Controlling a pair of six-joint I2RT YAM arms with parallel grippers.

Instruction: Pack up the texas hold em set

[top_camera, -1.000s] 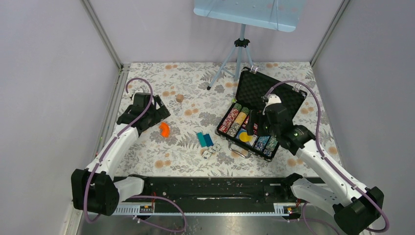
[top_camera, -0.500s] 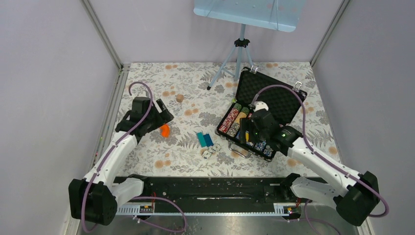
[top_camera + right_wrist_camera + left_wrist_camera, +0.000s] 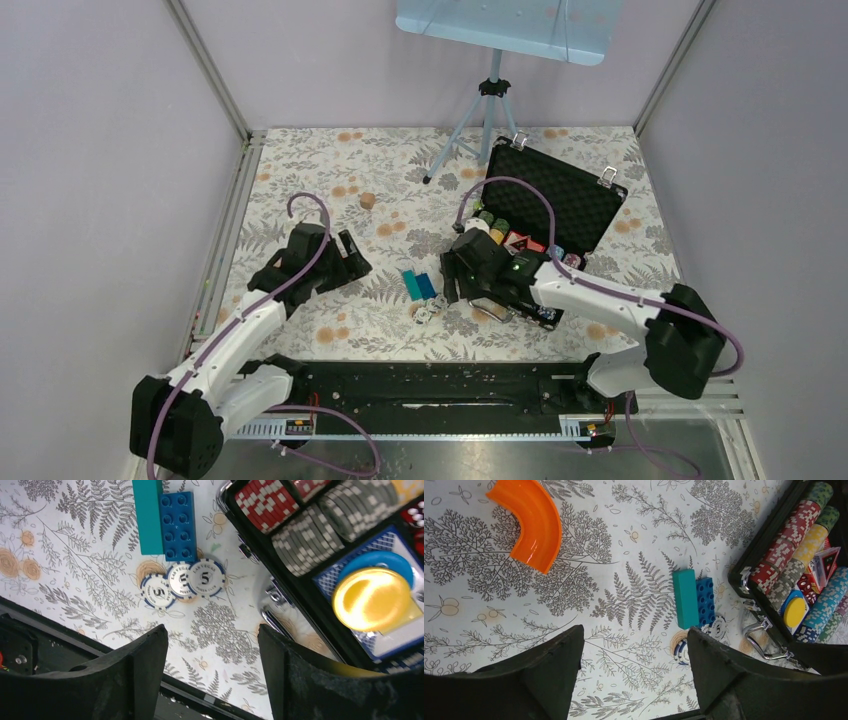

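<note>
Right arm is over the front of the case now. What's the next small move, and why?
Probably lower the right gripper toward the three loose chips. They lie on the table beside the blue brick, outside the open case. The jaws stand open and empty above them, so one chip could be pinched next.

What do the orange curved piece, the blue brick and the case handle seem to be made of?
Orange curved piece: probably plastic, glossy, with bright glints.
Blue brick: probably moulded plastic, duller, with even colour and round studs.
Case handle: looks like polished metal, silver and mirror-like, though chromed plastic is possible.
</note>
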